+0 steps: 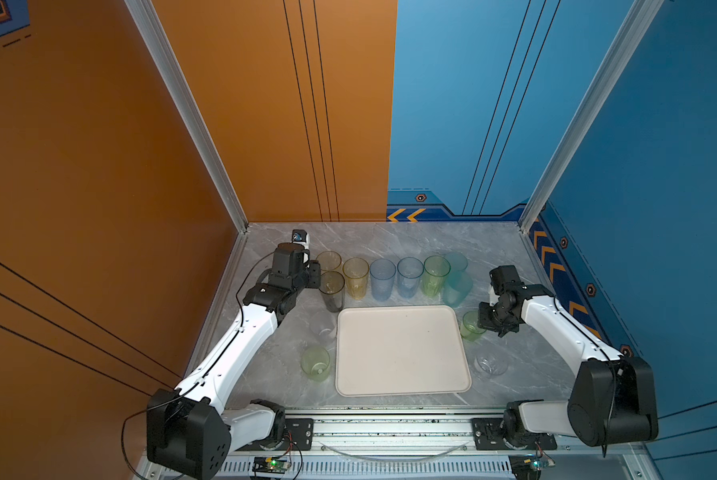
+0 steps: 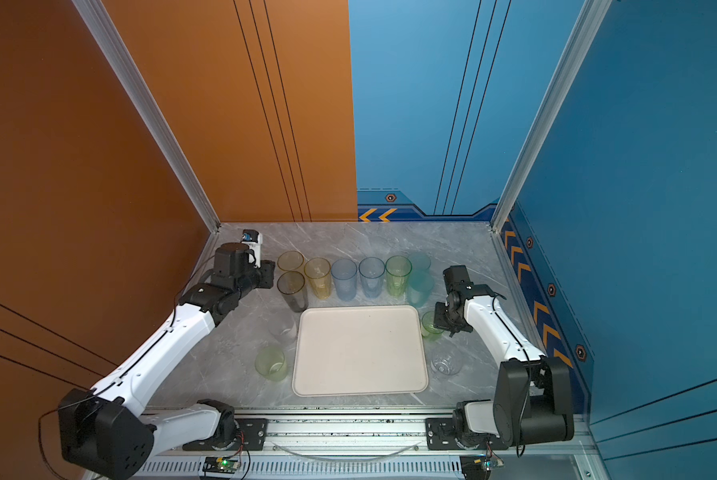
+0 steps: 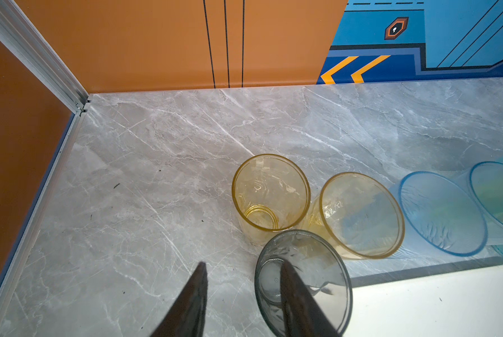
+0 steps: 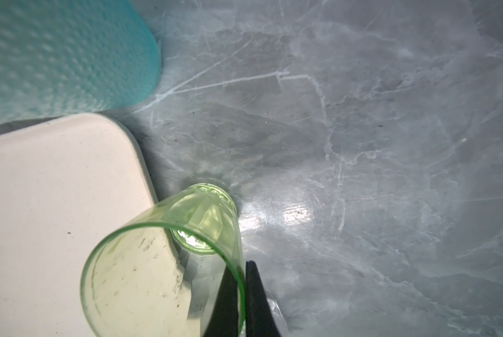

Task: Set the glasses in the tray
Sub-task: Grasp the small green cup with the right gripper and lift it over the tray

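Both top views: the tray (image 1: 402,353) is laid on the tabletop (image 1: 390,239), with glasses (image 1: 382,278) set outside it on three sides. The grey glass (image 3: 311,253), off the tray's far left corner, is below the parted left gripper (image 3: 243,264). The green glass (image 4: 203,210), at the tray's right edge, is pinched by the closed right gripper (image 4: 241,265).

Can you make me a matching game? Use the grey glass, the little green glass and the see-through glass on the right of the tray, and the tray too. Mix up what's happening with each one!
Things
1. smoky grey glass
2. short green glass
3. clear glass
4. tray

States
A. holds no glasses
B. right gripper shut on its rim
C. stands alone, no gripper at it
D. left gripper open, one finger over its mouth

Pairs: 1-D, 2-B, 3-C, 4-A
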You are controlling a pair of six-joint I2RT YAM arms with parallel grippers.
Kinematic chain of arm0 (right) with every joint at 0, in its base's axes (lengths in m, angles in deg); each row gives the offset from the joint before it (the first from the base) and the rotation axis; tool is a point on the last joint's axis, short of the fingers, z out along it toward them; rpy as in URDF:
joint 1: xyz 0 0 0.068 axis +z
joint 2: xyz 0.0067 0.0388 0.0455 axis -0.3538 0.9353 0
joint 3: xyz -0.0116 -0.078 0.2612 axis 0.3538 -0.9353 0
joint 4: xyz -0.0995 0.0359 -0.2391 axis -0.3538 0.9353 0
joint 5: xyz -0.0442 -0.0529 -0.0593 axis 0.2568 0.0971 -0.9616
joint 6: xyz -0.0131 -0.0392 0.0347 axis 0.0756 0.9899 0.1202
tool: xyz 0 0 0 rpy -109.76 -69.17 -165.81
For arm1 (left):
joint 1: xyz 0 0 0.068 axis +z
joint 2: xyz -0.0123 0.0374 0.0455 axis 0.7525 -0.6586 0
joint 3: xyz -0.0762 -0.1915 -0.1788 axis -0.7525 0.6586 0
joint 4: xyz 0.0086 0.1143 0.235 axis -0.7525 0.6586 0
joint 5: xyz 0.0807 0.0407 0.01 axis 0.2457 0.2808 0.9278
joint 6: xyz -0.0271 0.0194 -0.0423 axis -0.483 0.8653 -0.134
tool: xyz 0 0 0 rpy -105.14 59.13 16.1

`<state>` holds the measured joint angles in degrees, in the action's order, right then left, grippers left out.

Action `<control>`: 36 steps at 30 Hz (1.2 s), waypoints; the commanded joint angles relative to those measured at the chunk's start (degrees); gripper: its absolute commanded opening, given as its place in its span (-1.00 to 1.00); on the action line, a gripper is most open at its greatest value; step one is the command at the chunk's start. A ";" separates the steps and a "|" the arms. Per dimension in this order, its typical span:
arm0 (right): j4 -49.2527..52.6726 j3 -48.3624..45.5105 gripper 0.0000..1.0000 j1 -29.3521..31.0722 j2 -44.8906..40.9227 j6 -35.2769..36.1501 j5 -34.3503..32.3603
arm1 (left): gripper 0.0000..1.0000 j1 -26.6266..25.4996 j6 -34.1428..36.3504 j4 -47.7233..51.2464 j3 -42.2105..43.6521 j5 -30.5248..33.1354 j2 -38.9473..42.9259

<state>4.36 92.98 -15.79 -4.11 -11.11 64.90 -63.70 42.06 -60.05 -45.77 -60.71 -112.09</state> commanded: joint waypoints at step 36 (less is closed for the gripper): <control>4.02 37.77 -1.00 43.52 28.17 -1.23 -10.09 | -0.17 0.92 -0.56 1.42 2.87 0.62 3.46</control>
<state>8.05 126.84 26.13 20.89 -12.96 56.25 -63.38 41.87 -59.28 -43.95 -60.64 -110.06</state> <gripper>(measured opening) 0.048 0.412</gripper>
